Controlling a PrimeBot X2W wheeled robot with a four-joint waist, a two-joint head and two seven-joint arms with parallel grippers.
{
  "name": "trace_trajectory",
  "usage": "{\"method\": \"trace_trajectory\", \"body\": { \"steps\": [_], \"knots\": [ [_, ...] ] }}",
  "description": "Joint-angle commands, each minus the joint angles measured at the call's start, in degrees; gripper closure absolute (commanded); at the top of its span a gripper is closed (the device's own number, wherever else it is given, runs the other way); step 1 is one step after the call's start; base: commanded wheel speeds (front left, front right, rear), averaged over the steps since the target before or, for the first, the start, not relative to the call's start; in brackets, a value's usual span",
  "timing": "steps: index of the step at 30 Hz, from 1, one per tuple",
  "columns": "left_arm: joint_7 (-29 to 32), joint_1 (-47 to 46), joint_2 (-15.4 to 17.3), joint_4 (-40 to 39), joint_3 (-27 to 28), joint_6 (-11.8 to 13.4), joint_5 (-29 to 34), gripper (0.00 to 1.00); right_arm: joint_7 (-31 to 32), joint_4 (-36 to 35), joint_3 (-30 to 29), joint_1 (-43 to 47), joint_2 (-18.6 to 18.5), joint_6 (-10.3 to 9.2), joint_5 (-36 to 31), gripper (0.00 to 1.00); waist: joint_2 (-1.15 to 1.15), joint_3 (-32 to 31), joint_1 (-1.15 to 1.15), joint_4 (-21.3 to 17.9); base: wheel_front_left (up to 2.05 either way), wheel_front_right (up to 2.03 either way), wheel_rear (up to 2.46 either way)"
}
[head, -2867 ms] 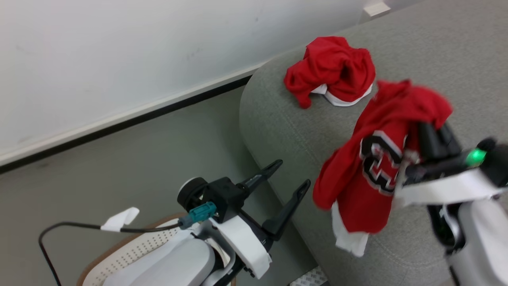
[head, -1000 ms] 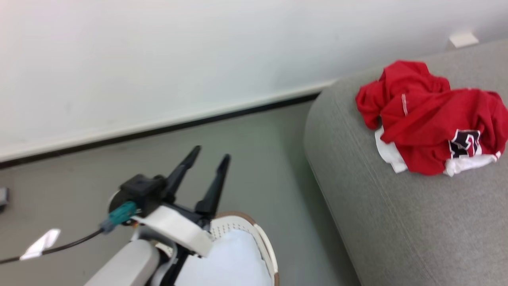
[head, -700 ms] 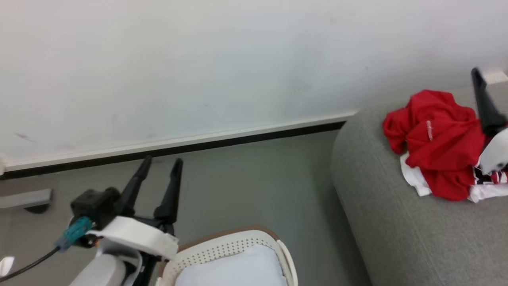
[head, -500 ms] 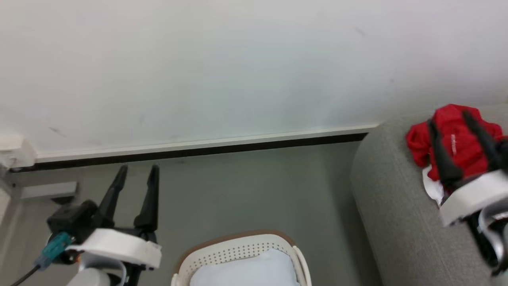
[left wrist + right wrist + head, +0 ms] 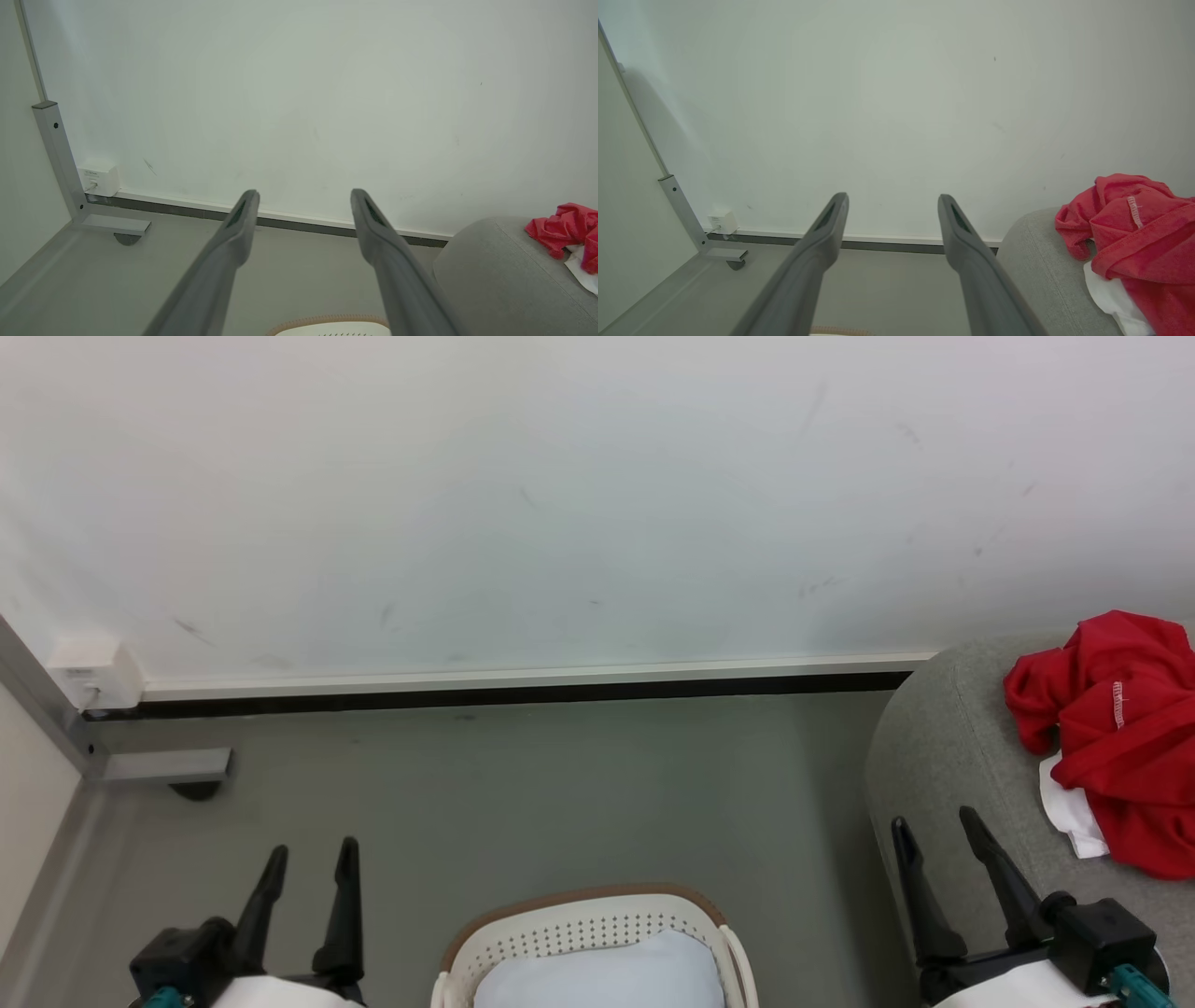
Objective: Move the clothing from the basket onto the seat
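Grey floor (image 5: 560, 784), white wall (image 5: 560, 476), grey seat (image 5: 943, 775)

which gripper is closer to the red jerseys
The right gripper, open at the seat near the jerseys; the left gripper sits beyond the basket, over floor.
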Motion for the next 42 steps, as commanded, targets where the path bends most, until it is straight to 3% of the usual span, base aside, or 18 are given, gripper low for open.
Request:
{"method": "trace_trajectory", "body": {
  "steps": [1, 8, 17, 30, 31, 35, 42],
  "knots": [
    [0.0, 0.9, -0.2, 0.2, 0.5, -0.4, 0.8, 0.00, -0.4, 0.1, -0.1, 0.4, 0.1, -0.13, -0.3, 0.00, 0.00, 0.0, 0.01, 0.0, 0.00, 0.00, 0.00],
    [0.0, 1.2, -3.1, 1.7, 4.1, -4.3, 4.4, 0.00, -1.5, 3.0, 0.7, -1.8, 0.8, -0.13, -1.3, 0.00, 0.00, -0.1, 0.01, -0.4, 0.00, 0.00, 0.00],
    [0.0, 0.7, -5.8, 3.0, 7.3, -7.3, 7.8, 0.00, -1.9, 5.1, 1.3, -2.6, 1.0, -0.13, -1.9, 0.00, 0.00, 0.1, 0.01, -0.5, 0.00, 0.00, 0.00],
    [0.0, 0.9, -7.7, 4.9, 9.7, -9.8, 10.3, 0.00, -2.3, 6.2, 2.0, -2.9, 1.3, -0.13, -1.4, 0.00, 0.00, -0.1, 0.01, -0.6, 0.00, 0.00, 0.00],
    [0.0, 0.6, -7.7, 5.0, 9.6, -9.7, 9.7, 1.00, -2.0, 6.2, 2.0, -2.3, 1.4, 0.00, -1.5, 1.00, 0.00, -0.1, 0.01, -0.6, 0.00, 0.00, 0.00],
    [0.4, 1.0, -8.1, 6.7, 9.6, -9.8, 8.9, 1.00, -1.7, 7.2, 1.9, -1.0, 1.4, 0.01, -0.6, 1.00, 0.00, -0.1, 0.01, -0.6, 0.00, 0.00, 0.00],
    [2.7, 0.4, -8.4, 6.7, 10.6, -10.0, 1.6, 1.00, 0.0, 6.7, 0.5, -0.9, 1.3, 0.00, 7.1, 1.00, 0.00, -0.1, 0.01, -0.5, 0.00, 0.00, 0.00]
  ]
}}
